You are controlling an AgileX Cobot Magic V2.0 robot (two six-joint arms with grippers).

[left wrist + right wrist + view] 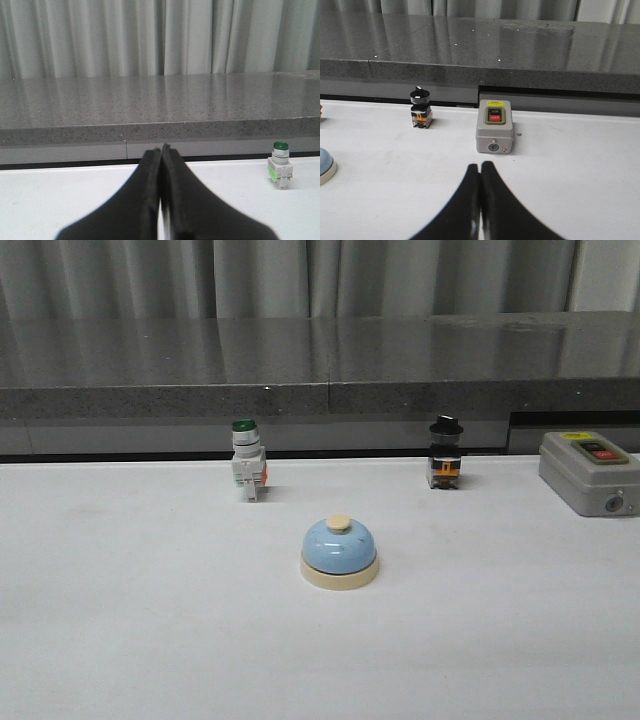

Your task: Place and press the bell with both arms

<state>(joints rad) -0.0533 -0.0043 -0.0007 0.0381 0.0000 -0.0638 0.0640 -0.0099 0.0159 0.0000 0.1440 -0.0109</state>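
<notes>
The light-blue bell (339, 551) with its cream base and cream knob stands upright in the middle of the white table. Its edge also shows in the right wrist view (325, 167). Neither arm shows in the front view. In the left wrist view my left gripper (161, 148) is shut and empty, low over the table, and the bell is out of that view. In the right wrist view my right gripper (480, 165) is shut and empty, with the bell well off to its side.
A green-capped white push-button switch (247, 461) stands behind the bell to the left and also shows in the left wrist view (279, 165). A black-knobbed selector switch (445, 453) stands behind to the right. A grey button box (590, 472) sits at the right edge. A grey stone ledge (320, 365) runs along the back.
</notes>
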